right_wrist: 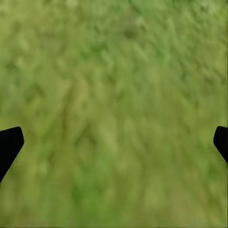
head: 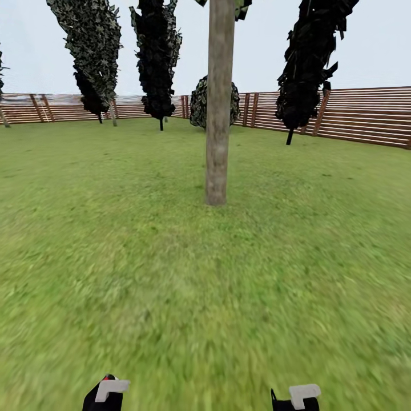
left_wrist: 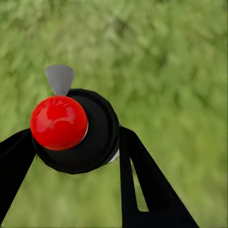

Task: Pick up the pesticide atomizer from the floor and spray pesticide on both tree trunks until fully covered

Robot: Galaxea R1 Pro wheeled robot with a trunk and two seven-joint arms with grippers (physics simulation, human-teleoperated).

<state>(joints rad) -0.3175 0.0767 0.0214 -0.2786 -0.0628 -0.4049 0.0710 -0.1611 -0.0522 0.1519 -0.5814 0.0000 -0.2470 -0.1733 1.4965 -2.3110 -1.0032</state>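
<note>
The pesticide atomizer (left_wrist: 76, 130) sat between the fingers of the left claw (left_wrist: 78, 156), which was clenched on its black round body just below the red knob (left_wrist: 59, 122), with grass beneath. It looked like a small rigid bottle, light and smooth, so likely to twist in the grip; taking it around the body, clear of knob and grey nozzle (left_wrist: 60, 78), seemed soundest. The right claw (right_wrist: 114, 142) hung released and empty over the lawn (head: 171, 285). A pale tree trunk (head: 219, 103) stood well ahead, dry of mist.
</note>
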